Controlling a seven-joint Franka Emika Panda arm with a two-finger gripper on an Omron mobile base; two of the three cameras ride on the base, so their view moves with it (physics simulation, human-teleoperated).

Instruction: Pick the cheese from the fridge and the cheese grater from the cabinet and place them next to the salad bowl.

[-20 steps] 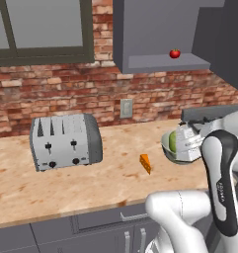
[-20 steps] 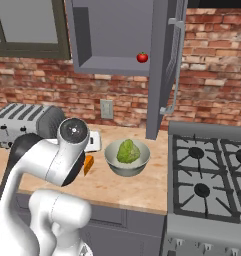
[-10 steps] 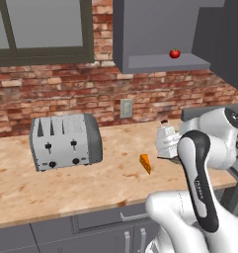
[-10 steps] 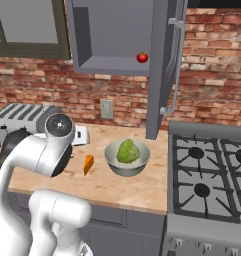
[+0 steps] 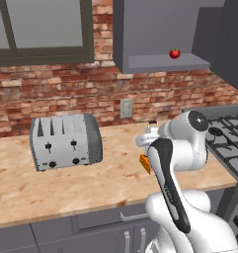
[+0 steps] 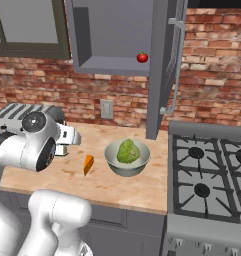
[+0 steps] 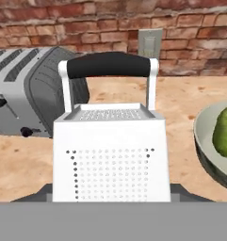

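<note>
Silver-grey cheese grater [image 7: 111,155] fills our hand view, clamped upright in the gripper [image 7: 112,195], whereas our right base view shows the cheese [image 6: 88,164] beside the salad bowl [image 6: 114,162].

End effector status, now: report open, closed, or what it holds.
End effector: closed on the silver-grey metal box grater with the black top handle, carried above the counter.

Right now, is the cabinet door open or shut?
Open: the cabinet door stands swung out, with a tomato visible inside.
</note>
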